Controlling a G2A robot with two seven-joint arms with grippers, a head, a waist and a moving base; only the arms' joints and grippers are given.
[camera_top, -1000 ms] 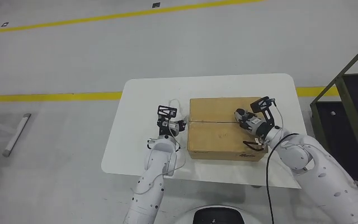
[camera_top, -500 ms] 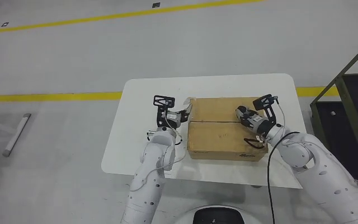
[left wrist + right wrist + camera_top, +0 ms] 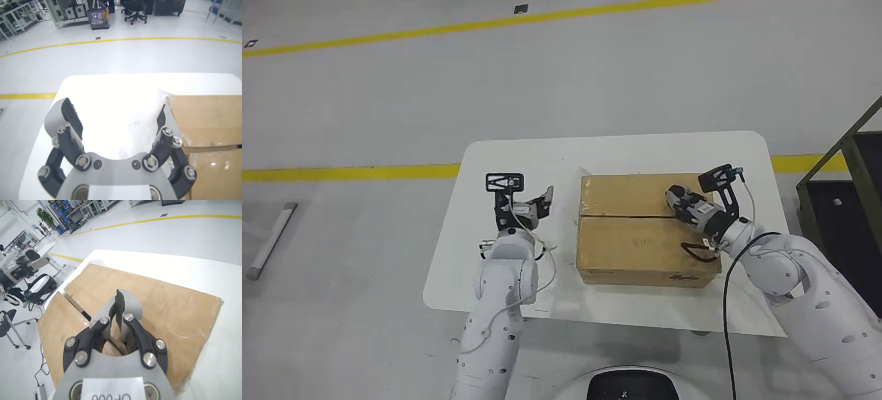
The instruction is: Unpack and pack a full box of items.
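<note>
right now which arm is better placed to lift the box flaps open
Right, probably. The right gripper hangs shut directly over the box where its flaps meet and a gap shows. The left gripper is open but over bare table beside the box's end, off the flaps.

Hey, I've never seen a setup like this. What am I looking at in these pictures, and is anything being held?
It is a two-armed robot at a white table. One picture looks down from above its arms; the other two come from a camera on each wrist. A cardboard box, flaps down, sits on the table. The left gripper is open over bare table beside the box. The right gripper is shut above the seam between the flaps. Neither holds anything I can see.
</note>
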